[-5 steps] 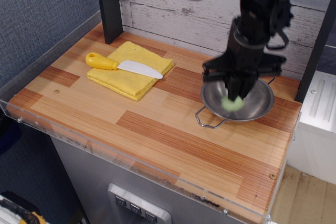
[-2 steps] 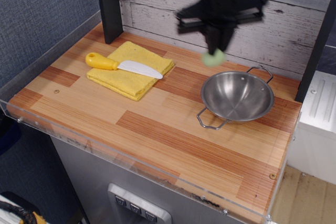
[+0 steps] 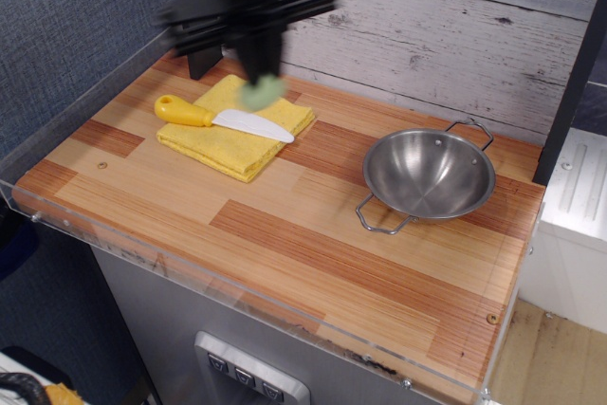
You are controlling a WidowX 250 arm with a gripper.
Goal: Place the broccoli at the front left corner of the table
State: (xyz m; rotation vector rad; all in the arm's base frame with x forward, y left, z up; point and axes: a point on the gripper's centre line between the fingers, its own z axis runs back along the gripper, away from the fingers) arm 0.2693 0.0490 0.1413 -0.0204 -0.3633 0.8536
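Observation:
The broccoli [image 3: 262,92] is a small pale green lump, blurred by motion, held in the air above the yellow cloth [image 3: 236,126]. My gripper [image 3: 260,73] is dark and blurred, pointing down, shut on the broccoli at the back left of the table [image 3: 313,253]. The table is a striped wooden top with a clear plastic rim. Its front left corner [image 3: 38,187] lies well below and left of the gripper in the view.
A yellow-handled knife [image 3: 220,117] lies on the yellow cloth under the gripper. An empty steel bowl [image 3: 429,175] with wire handles stands at the right. A dark post [image 3: 196,16] rises at the back left, a white panel at the far right.
The gripper lifted the broccoli out of the steel bowl and carried it left across the back of the table, now over the yellow cloth. The bowl is left empty.

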